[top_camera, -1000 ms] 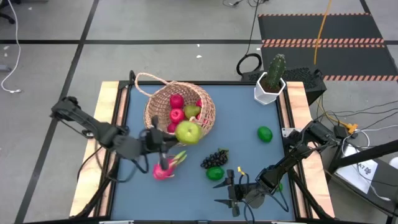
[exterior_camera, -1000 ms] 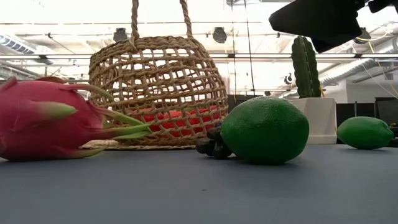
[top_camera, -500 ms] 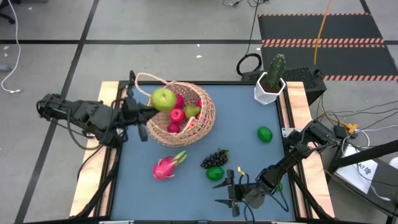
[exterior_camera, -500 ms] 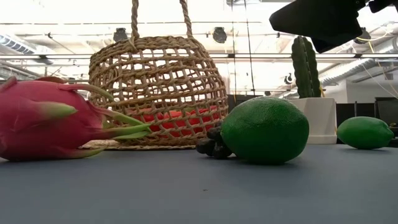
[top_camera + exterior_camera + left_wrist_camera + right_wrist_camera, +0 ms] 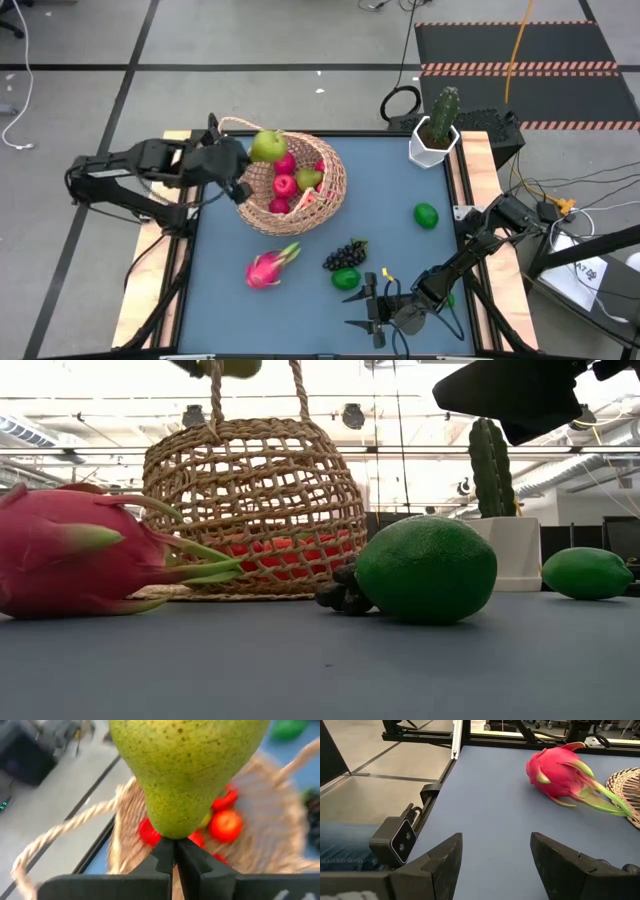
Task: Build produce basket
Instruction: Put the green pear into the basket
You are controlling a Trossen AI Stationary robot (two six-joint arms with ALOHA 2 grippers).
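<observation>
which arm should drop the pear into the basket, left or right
Left, probably. The left gripper already holds the pear above the basket; the right gripper sits open and empty at the table's near edge.

A yellow-green pear (image 5: 186,767) fills the view above the basket (image 5: 280,850), which holds red fruits (image 5: 225,825).

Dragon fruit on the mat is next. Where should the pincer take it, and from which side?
Grip the dragon fruit across its round pink body, coming straight down from above. It lies on its side on the mat, clear of the basket and grapes. Its green leafy tips look too thin to hold. The right pincer is open nearby.
</observation>
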